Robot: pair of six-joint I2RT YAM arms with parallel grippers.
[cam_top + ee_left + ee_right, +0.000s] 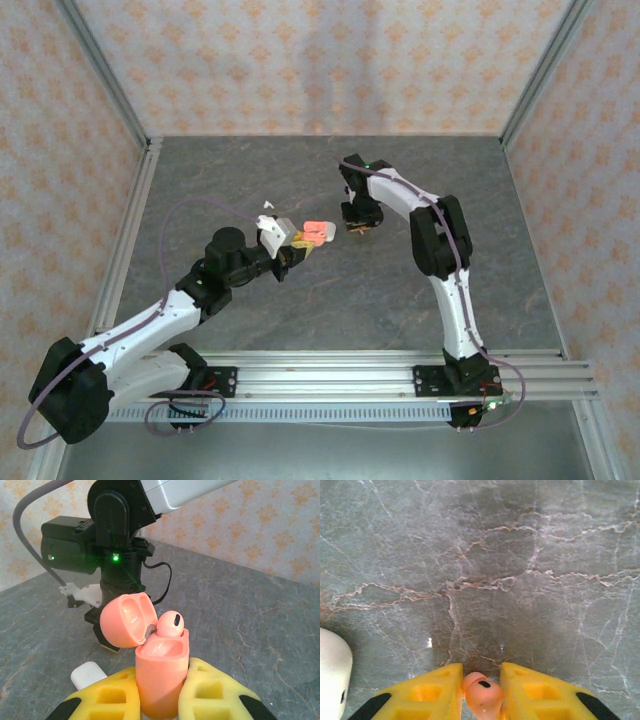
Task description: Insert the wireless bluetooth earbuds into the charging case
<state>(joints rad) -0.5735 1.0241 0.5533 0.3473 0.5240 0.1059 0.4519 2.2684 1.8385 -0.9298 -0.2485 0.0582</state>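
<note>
We are observing the left gripper (160, 700) pinching the open coral case (162, 670), a seated earbud (170, 625) inside; the right gripper (481, 692) is closing on a coral earbud (478, 686), bottom centre.

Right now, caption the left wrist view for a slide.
Left gripper clamps the open coral case, one earbud seated inside.

The glossy coral-pink plastic charging case (161, 677) matches the coral-pink stemmed earbud (479, 692). The grey stone tabletop (520, 555) carries pale veins.
</note>
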